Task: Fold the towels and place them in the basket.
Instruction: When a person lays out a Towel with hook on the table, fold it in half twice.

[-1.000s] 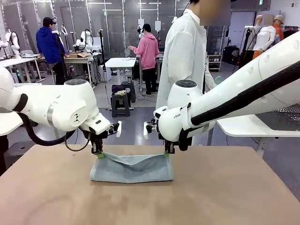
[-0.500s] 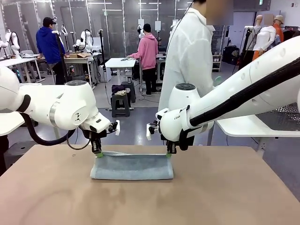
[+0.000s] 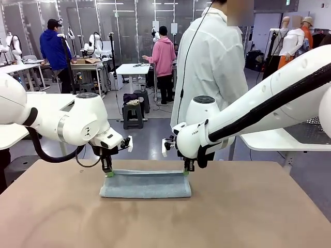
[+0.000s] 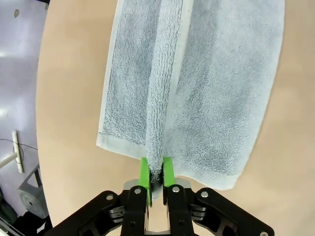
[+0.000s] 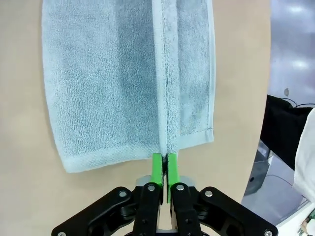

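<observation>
**Item: towel (image 3: 145, 185).** One pale blue-grey terry cloth, which lay folded into a long low band on the table (image 3: 248, 217). It sat across the middle of the table, toward the far edge, with its length running from the robot's left to its right. The top layer's far edge was drawn up into a thin taut line between the two grippers.

**Left gripper (image 3: 108, 173).** It stood at the towel's left far corner, fingers pointing down. In the left wrist view, the towel (image 4: 197, 88) ran away from the gripper (image 4: 156, 174) as a raised ridge of pile. The near end of that ridge sat between the green pads (image 4: 143, 173). The jaws were narrow and pinched the ridge. Flat cloth spread on both sides of it, wider on one side.

**Right gripper (image 3: 186, 172).** It stood at the towel's right far corner, fingers pointing down. In the right wrist view, the towel (image 5: 108, 83) showed a hemmed fold line running straight out from the gripper (image 5: 164, 169). The jaws were pressed almost together on the near end of that hem. The broad part of the cloth lay to one side and a narrow hemmed strip to the other.

**Surroundings.** A person (image 3: 207, 67) in a white coat stood just behind the table's far edge, behind the right arm.
</observation>
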`<act>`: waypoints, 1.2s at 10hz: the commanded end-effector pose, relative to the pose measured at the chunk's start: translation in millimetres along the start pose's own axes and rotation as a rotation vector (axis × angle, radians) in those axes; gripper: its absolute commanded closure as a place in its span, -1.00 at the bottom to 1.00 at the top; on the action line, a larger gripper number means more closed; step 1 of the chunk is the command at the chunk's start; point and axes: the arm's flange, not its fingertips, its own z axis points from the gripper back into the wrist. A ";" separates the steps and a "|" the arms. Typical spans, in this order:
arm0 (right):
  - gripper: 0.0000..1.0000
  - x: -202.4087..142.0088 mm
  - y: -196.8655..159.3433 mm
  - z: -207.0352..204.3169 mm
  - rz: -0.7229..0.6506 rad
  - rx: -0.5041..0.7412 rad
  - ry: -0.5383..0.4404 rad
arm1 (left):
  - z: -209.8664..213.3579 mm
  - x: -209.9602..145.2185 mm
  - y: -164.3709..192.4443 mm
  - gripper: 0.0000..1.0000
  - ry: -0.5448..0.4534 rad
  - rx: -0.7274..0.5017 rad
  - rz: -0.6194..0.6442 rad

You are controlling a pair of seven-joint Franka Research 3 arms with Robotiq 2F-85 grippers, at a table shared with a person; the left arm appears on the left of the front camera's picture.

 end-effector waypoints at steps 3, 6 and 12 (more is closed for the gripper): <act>0.46 -3.1 -1.6 5.0 0.015 -0.069 -0.032 | 5.5 -3.8 7.9 -0.07 0.026 0.108 -0.003; -0.68 -5.0 4.1 34.9 -0.030 -0.007 -0.041 | 39.7 -16.6 5.2 -0.75 -0.019 0.097 -0.022; -1.00 -11.8 66.7 157.8 -0.232 0.054 -0.083 | 143.9 -77.2 -33.9 -1.00 -0.142 -0.045 -0.100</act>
